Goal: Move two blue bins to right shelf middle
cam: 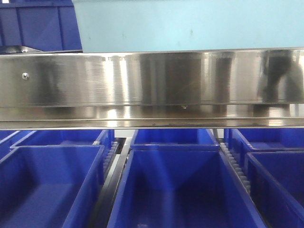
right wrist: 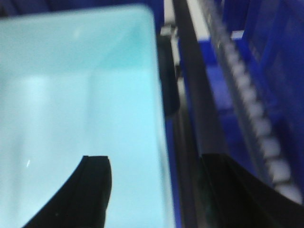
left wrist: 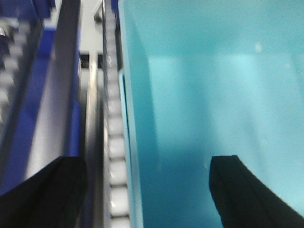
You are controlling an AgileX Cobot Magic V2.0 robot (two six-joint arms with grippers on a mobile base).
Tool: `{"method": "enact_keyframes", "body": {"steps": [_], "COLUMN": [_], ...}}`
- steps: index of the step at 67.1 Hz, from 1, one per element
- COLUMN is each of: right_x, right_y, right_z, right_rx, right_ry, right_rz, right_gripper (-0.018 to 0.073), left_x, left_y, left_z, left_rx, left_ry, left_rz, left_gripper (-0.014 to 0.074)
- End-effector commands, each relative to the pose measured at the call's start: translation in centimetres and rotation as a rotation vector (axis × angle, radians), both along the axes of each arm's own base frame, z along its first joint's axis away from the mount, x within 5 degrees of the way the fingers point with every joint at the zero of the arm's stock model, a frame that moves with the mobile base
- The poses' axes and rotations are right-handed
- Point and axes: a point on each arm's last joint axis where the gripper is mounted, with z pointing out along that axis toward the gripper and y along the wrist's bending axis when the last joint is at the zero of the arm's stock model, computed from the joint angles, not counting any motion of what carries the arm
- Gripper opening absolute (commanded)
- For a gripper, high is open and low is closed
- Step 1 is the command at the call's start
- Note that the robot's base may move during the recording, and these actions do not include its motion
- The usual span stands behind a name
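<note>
Though blurred, left pincer astride bin.

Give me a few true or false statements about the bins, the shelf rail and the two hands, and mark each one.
1. In the front view, the light blue bin shows above the steel rail. True.
2. The bins under the rail are red. False: the lower bins are dark blue.
3. The left hand straddles a wall of the light blue bin, one finger inside. True.
4. The right hand is shut with nothing between its fingers. False: it is open, with the bin's wall between them.
</note>
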Motion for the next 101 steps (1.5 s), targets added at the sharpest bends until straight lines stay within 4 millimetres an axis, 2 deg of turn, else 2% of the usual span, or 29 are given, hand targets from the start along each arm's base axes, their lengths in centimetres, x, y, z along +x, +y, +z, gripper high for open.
{"method": "enact_keyframes", "body": {"steps": [1,10,17,34,48,61,74,101], "right_x": [0.4,0.9,0.9,1.3,2.8,2.9,2.9,2.9], "right_y": [0.3,-0.2,-1.1,-1.4,-1.1,-0.9,-0.8,-0.8], "right_z": [-0.6,-2.0,-2.3,-2.8,-4.5,-4.6,-4.9,-5.1], "right_rx": [-0.012,-0.02,-0.024,0.031,0.015,0.023,0.018,0.017], "right_ry": [0.097,0.236,0.283,0.314,0.371,0.374,0.384,0.39], "right_rz": [0.016,0.002,-0.016,0.064,0.102,0.117,0.133,0.133], "right_gripper": [0.0297,0.0297,0.0297,0.0297,0.0297,0.0297,0.0297,0.0297], "left_x": [0.4,1.1,1.1,1.4,2.5,2.4,2.9,2.9], "left_y": [0.6,1.4,1.4,0.7,-0.4,-0.4,-1.0,-1.1], "left_z": [-0.3,-1.2,-1.3,-2.6,-3.5,-3.7,-5.0,-4.9], "left_rx": [-0.068,-0.089,-0.087,-0.104,-0.121,-0.069,-0.076,-0.089], "left_ry": [0.065,0.141,0.152,0.232,0.311,0.415,0.467,0.467], "left_rz": [0.02,0.013,0.009,-0.009,-0.041,-0.038,-0.055,-0.062], "left_gripper": [0.0428,0.0399,0.0391,0.0393,0.0393,0.0393,0.0393,0.0391]}}
